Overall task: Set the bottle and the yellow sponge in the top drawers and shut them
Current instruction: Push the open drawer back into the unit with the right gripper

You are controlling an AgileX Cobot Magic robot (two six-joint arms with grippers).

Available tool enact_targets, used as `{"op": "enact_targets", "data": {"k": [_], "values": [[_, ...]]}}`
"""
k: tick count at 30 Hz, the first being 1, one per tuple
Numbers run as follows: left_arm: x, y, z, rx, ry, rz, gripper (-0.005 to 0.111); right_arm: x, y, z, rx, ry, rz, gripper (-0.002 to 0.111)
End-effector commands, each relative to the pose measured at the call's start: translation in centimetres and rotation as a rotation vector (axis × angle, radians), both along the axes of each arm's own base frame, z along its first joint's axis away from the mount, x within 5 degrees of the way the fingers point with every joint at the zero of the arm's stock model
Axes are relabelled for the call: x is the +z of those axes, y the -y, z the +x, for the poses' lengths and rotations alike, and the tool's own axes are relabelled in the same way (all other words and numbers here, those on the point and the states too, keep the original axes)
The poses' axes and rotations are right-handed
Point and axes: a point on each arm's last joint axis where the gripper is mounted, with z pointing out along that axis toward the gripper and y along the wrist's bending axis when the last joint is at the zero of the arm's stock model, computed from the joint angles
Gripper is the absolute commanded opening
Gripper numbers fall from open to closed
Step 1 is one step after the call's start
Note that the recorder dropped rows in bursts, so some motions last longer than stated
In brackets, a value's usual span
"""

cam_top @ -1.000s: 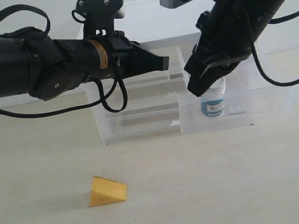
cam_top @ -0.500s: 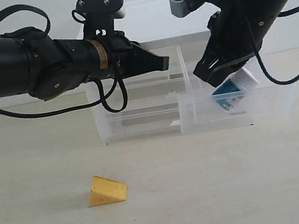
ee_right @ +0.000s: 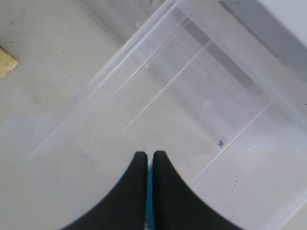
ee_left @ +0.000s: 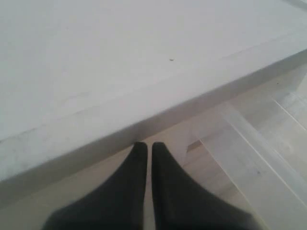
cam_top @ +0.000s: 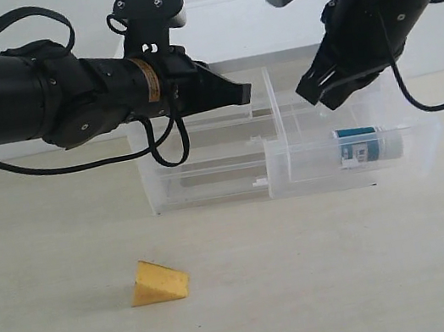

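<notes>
The bottle (cam_top: 365, 146) lies on its side inside the pulled-out right top drawer (cam_top: 305, 175), white cap to the right. My right gripper (cam_top: 318, 97) hangs above it, shut and empty. In the right wrist view a teal sliver of the bottle (ee_right: 149, 203) shows behind the closed gripper (ee_right: 149, 153). The yellow sponge (cam_top: 158, 282) sits on the table in front, far from both arms; its corner (ee_right: 5, 62) shows at the wrist view's edge. My left gripper (cam_top: 245, 90) is shut, empty, at the left top drawer (cam_top: 259, 108). In the left wrist view that gripper (ee_left: 149, 143) is at the unit's white top (ee_left: 120, 62).
The clear drawer unit (cam_top: 208, 181) stands at the back against a white wall, its lower drawers below the left arm. The open drawer's clear wall (ee_right: 139, 67) juts forward over the pale wooden table (cam_top: 311, 279).
The right gripper moved to the right. The bottle tipped over and now lies flat in the open drawer. The left arm stayed still.
</notes>
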Motion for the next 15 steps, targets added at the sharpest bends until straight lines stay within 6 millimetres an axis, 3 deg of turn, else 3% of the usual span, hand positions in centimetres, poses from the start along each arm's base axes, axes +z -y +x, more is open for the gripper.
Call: {"op": "enact_targets", "data": {"k": [1, 6, 12, 15], "values": [[0.1, -0.6, 0.5, 0.026, -0.003, 0.008, 0.004, 2.2, 0.8, -2.5, 0.013, -0.05, -0.009, 0.0], [0.1, -0.6, 0.5, 0.026, -0.003, 0.008, 0.004, 2.1, 1.1, -3.9, 0.044, -0.158, -0.039, 0.0], [0.0, -0.6, 0.5, 0.032, -0.009, 0.015, 0.004, -1.2, 1.5, -4.7, 0.069, -0.258, -0.095, 0.0], [0.0, -0.6, 0.5, 0.032, -0.009, 0.015, 0.004, -1.8, 1.6, -4.9, 0.079, -0.278, -0.106, 0.0]]}}
